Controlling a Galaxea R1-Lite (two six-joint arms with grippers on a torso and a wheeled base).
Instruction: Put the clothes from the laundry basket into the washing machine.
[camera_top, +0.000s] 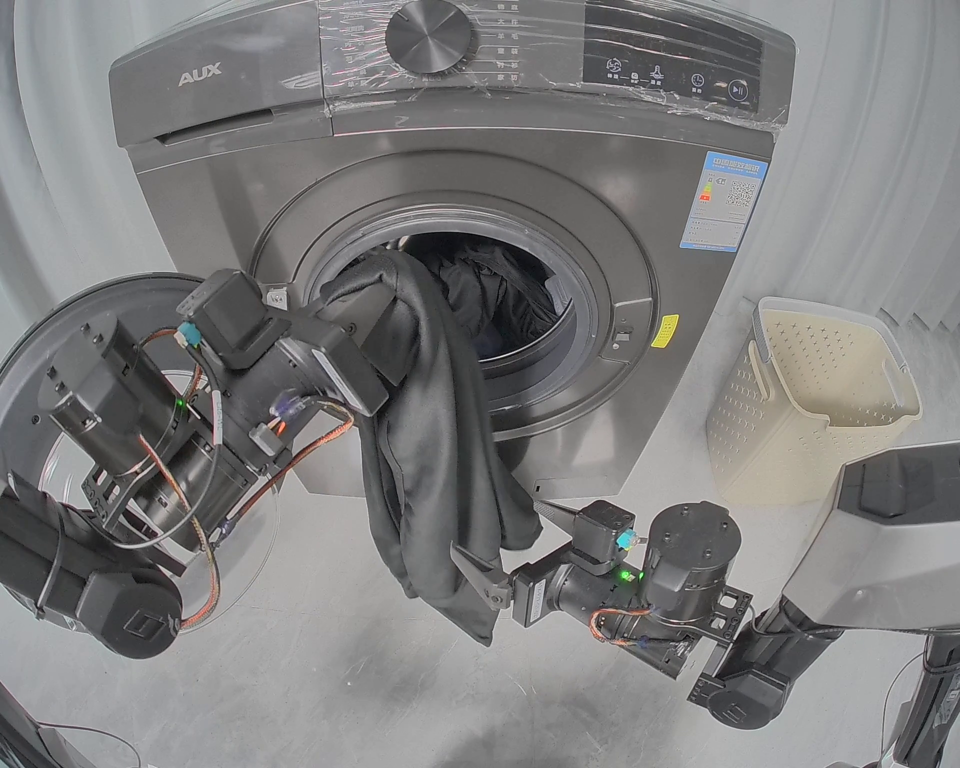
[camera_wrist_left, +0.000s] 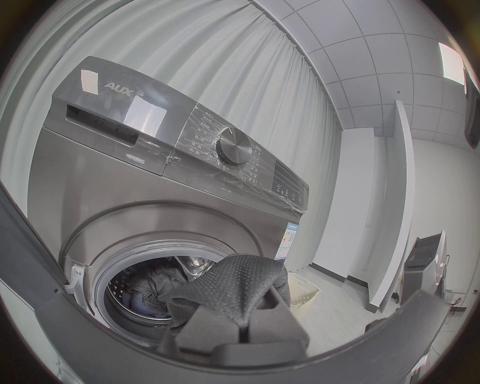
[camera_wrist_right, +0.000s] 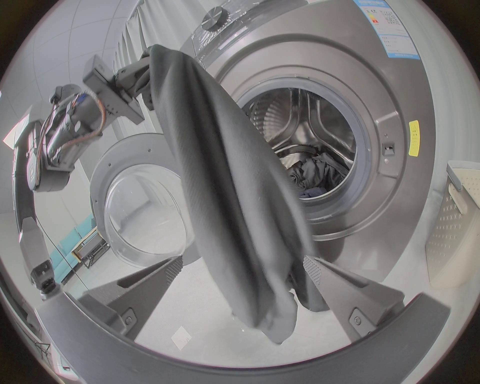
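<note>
The big grey front-loading washing machine (camera_top: 600, 190) took up most of the head view. Its round door (camera_top: 120, 295) was swung wide open to the robot's left, and some dark clothes (camera_top: 490, 290) were already lying in the drum.

Next in size was the dark grey garment (camera_top: 430, 450). Its top end was bunched right at the lip of the drum opening, and the rest hung down the front of the machine, clear of the floor.

The cream laundry basket (camera_top: 760, 420) stood on the floor just beside the machine, on the robot's right.

The left gripper (camera_top: 375, 330) was up at the drum opening, clamped on the top of the garment. The right gripper (camera_top: 510, 545) sat low in front of the machine, fingers spread wide, with the garment's bottom end hanging between them. Couldn't tell if it was actually touching the cloth.
</note>
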